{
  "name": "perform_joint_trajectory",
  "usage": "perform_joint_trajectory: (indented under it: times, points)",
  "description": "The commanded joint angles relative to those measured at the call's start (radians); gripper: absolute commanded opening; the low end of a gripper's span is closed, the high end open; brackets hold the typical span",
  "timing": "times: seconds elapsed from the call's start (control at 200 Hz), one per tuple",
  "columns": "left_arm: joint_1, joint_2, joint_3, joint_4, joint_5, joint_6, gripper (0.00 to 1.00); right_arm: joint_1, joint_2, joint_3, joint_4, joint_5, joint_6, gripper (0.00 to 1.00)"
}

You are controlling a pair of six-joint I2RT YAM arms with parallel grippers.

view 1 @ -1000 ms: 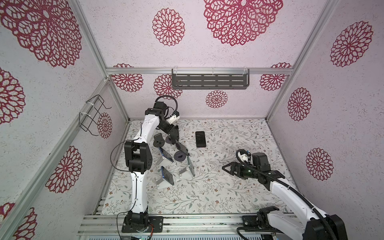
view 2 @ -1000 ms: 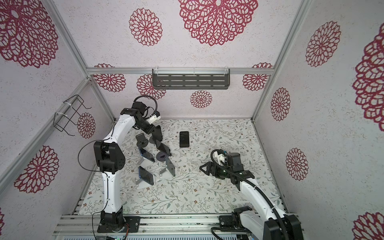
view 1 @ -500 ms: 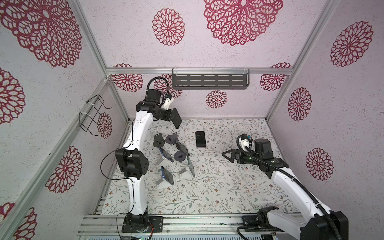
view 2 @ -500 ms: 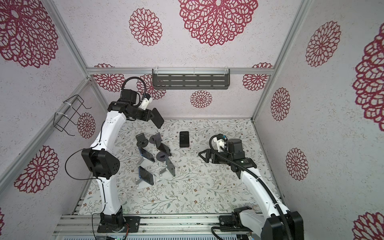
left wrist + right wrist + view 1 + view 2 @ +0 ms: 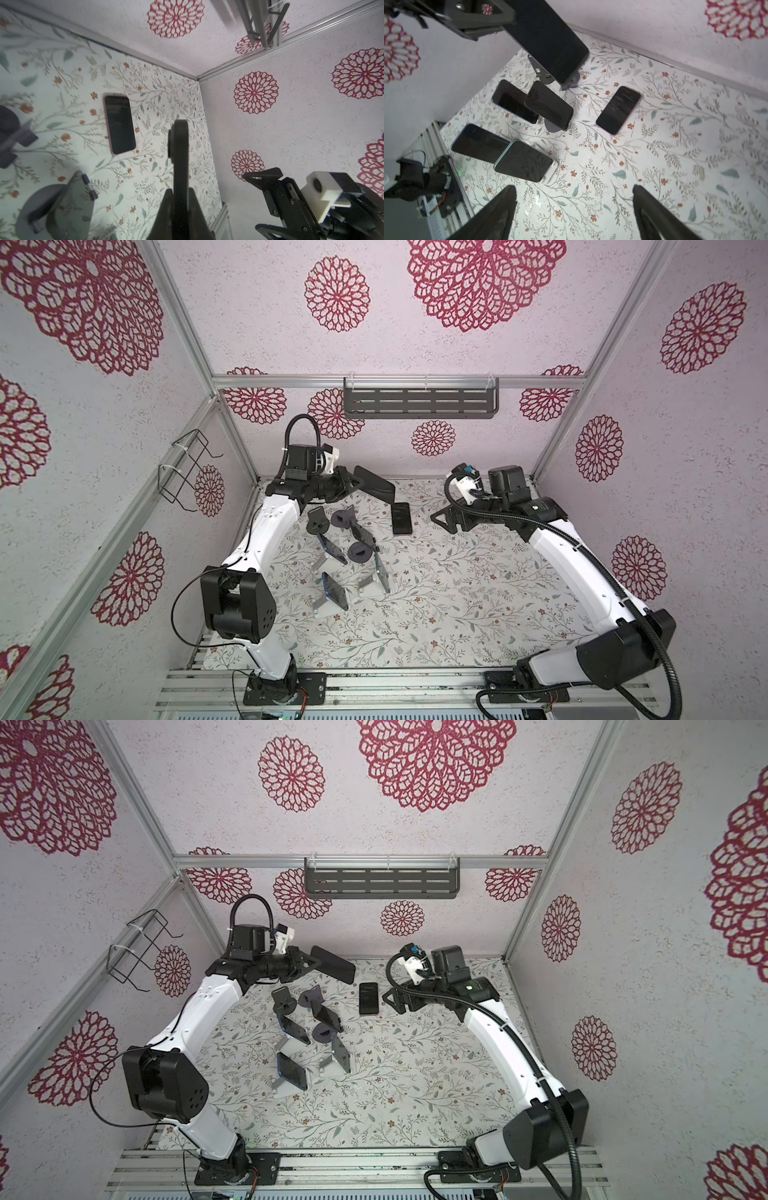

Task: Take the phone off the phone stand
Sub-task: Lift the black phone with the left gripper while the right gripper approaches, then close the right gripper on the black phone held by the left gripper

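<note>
My left gripper [image 5: 351, 485] is shut on a black phone [image 5: 376, 487], held in the air near the back wall, above the table. The left wrist view shows that phone [image 5: 179, 155] edge-on between the jaws of the left gripper [image 5: 179, 193]. Below it stand two empty dark phone stands [image 5: 318, 522] [image 5: 345, 518]. In the right wrist view the held phone [image 5: 548, 41] hangs over an empty stand [image 5: 570, 83]. My right gripper [image 5: 440, 520] is open with nothing between its fingers, just right of a second phone [image 5: 402, 518] lying flat on the table.
Several other phones lean on stands left of centre [image 5: 332, 549] [image 5: 336, 591] [image 5: 380, 572]. A dark shelf [image 5: 419, 404] hangs on the back wall and a wire basket [image 5: 187, 468] on the left wall. The left gripper and right gripper [image 5: 392, 1000] are well apart.
The left gripper has lifted the black phone off its stand and swung it up and to the right. The right gripper has moved back toward the flat phone.
</note>
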Motion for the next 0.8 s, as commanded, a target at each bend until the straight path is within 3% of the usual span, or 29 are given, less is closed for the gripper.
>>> perform_joint_trajectory:
  times: [0.0,0.195,0.32,0.796]
  points:
    - [-0.04,-0.048,-0.032,0.055,0.137,-0.073,0.0,0.057,0.052,0.105,-0.147,0.022,-0.282,0.91]
    - [-0.085,-0.088,-0.129,0.043,0.215,-0.033,0.0,0.121,0.146,0.208,-0.201,-0.016,-0.481,0.93]
    - [-0.113,-0.098,-0.16,0.044,0.241,-0.014,0.0,0.147,0.196,0.238,-0.213,-0.017,-0.538,0.96]
    - [-0.137,-0.112,-0.173,0.032,0.265,0.028,0.0,0.157,0.321,0.286,-0.183,0.026,-0.498,0.99]
